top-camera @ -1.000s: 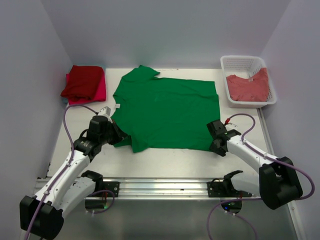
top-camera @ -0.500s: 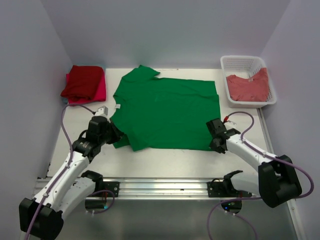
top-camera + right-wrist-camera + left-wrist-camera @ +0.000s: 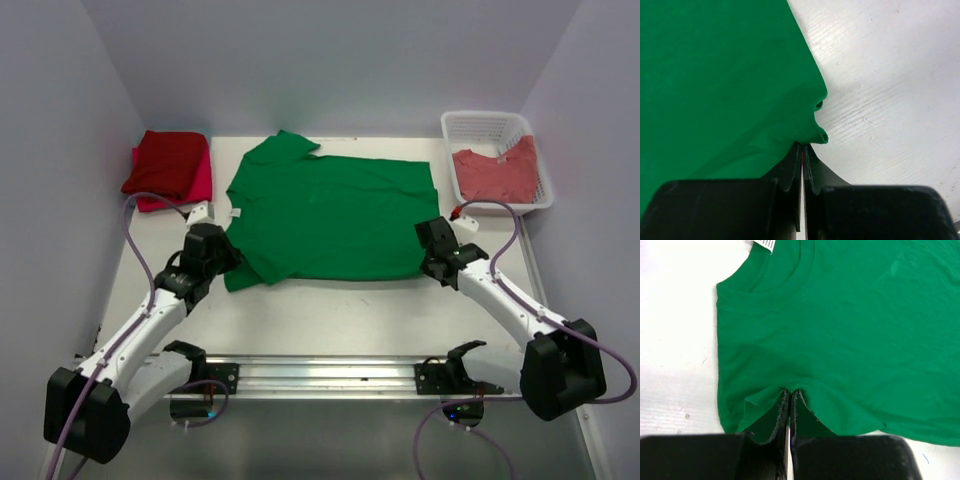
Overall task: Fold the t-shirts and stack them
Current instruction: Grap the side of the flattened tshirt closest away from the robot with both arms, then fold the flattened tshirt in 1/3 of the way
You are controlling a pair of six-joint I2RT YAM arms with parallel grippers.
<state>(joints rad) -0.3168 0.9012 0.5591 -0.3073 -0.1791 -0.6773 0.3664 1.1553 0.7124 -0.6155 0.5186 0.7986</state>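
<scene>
On the white table (image 3: 330, 310), the green t-shirt (image 3: 330, 215) ran nine-to-three; left gripper (image 3: 789, 405) and right gripper (image 3: 802, 150), at its six-o'clock corners, pinched cloth.

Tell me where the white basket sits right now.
In the top view, the white basket sits at the far right corner of the table, right of the green t-shirt, with a salmon-red shirt inside.

white lattice basket (image 3: 487, 126) at far right corner of white tabletop (image 3: 340, 310); metal rail (image 3: 330, 372) along near edge
</scene>
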